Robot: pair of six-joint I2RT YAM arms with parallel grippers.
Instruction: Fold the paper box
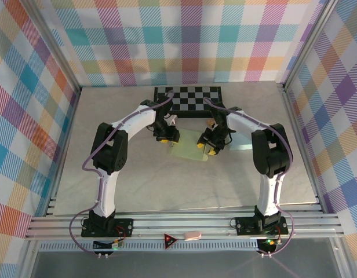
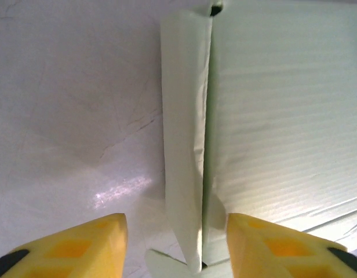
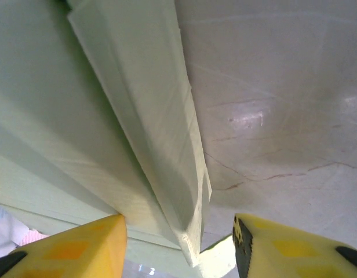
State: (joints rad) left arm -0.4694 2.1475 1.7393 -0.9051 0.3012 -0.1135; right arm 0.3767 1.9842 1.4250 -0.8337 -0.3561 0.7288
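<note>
Currently, your paper box [image 1: 189,149] is lying mid-table. The left gripper [image 2: 175,237] at its nine o'clock and the right gripper [image 3: 178,237] at three o'clock are each straddling a raised flap [image 2: 184,145], jaws parted. Closing unevenly, you are risking a crooked crease.

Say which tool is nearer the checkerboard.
The left tool, at the paper box's left edge, is nearer the checkerboard; the right tool sits slightly farther from it.
</note>
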